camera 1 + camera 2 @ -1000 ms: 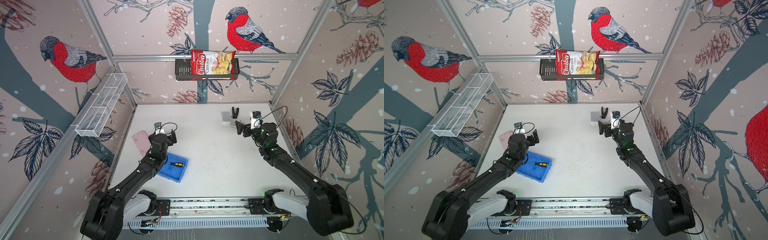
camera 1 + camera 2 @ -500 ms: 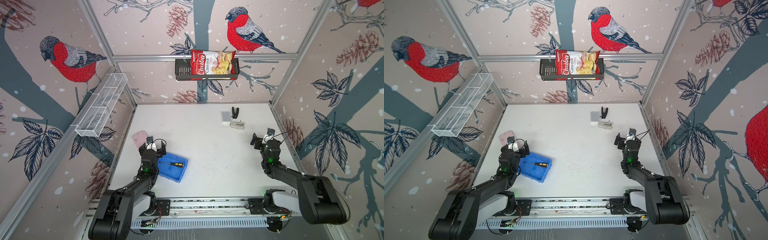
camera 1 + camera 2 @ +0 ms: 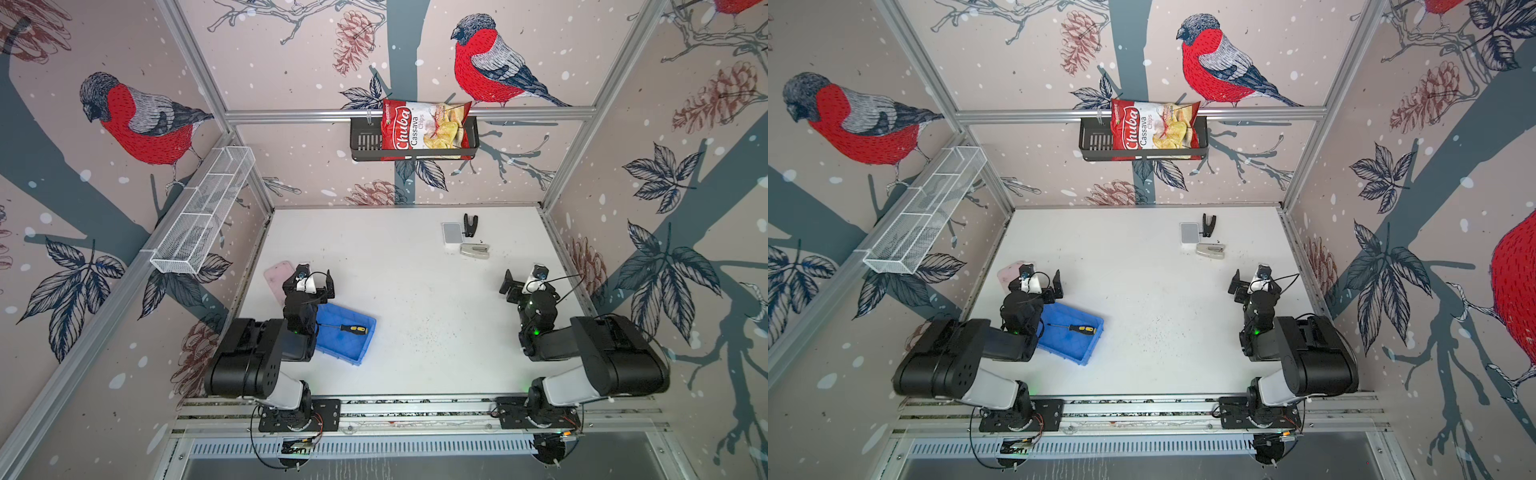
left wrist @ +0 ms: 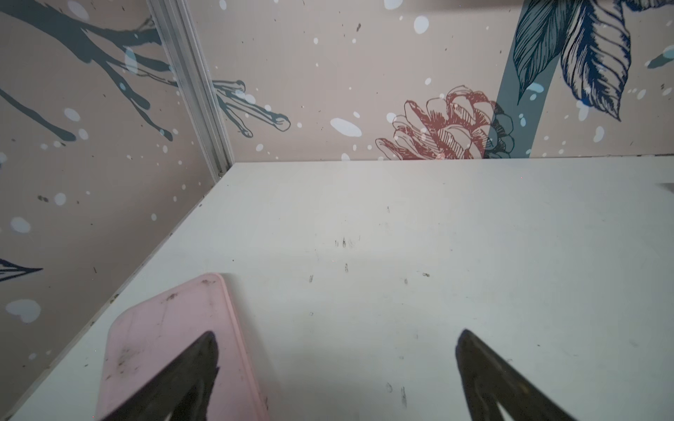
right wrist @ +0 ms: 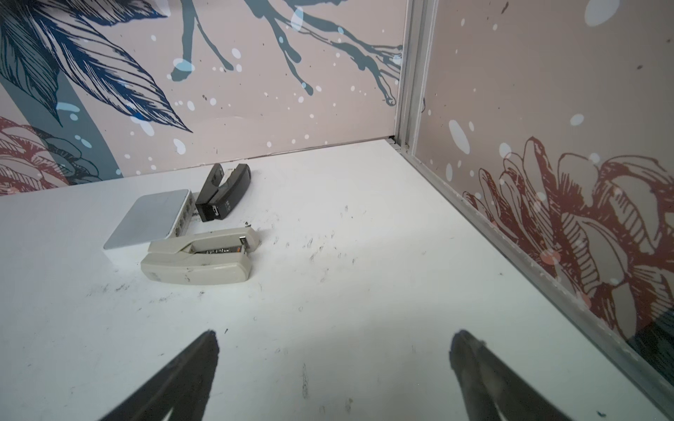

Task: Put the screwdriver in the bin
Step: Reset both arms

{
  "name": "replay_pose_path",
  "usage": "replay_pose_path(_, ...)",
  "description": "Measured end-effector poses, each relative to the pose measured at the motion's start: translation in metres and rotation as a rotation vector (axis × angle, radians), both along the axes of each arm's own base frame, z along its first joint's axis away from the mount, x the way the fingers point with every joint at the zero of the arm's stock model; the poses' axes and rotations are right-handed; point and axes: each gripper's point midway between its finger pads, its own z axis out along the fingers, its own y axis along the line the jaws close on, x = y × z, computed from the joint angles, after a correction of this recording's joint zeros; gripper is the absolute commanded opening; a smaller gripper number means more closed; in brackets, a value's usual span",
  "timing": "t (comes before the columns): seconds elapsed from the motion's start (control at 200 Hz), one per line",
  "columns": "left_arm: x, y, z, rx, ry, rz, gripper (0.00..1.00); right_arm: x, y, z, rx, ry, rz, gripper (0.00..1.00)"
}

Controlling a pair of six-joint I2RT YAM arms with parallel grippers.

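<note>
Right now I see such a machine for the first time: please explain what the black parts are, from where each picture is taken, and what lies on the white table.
These are two black robot arms, each ending in a two-fingered claw. Two pictures come from two cameras high above; the other two from a camera on each wrist. The left claw and the right claw are open and hold nothing. On the white table, the screwdriver lies inside the blue bin. A pink container lies near the left claw; a grey stapler, a black clip-like tool and a flat grey box lie far back.
</note>
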Motion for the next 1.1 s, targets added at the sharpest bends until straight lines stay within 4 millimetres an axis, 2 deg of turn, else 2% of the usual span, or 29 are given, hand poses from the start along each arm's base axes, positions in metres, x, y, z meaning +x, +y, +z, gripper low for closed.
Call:
replay_pose_path(0.04,0.004,0.0,-0.002,-0.002,0.015,0.001,1.0,0.003,0.001,0.005,0.002,-0.016,0.007,1.0)
replay_pose_path(0.145,0.013,0.0,0.013,-0.021,-0.032,-0.003,1.0,0.013,-0.002,0.013,0.006,-0.032,0.006,1.0)
replay_pose_path(0.24,0.013,0.001,0.009,-0.021,-0.022,-0.001,1.0,0.019,-0.006,0.015,0.014,-0.028,0.008,0.99)
replay_pose_path(0.4,0.013,0.001,0.009,-0.021,-0.023,0.0,1.0,0.02,-0.008,0.009,0.022,-0.003,0.01,1.0)
replay_pose_path(1.101,0.012,0.002,0.008,-0.02,-0.018,0.004,1.0,0.02,-0.006,0.009,0.025,-0.004,0.025,1.0)
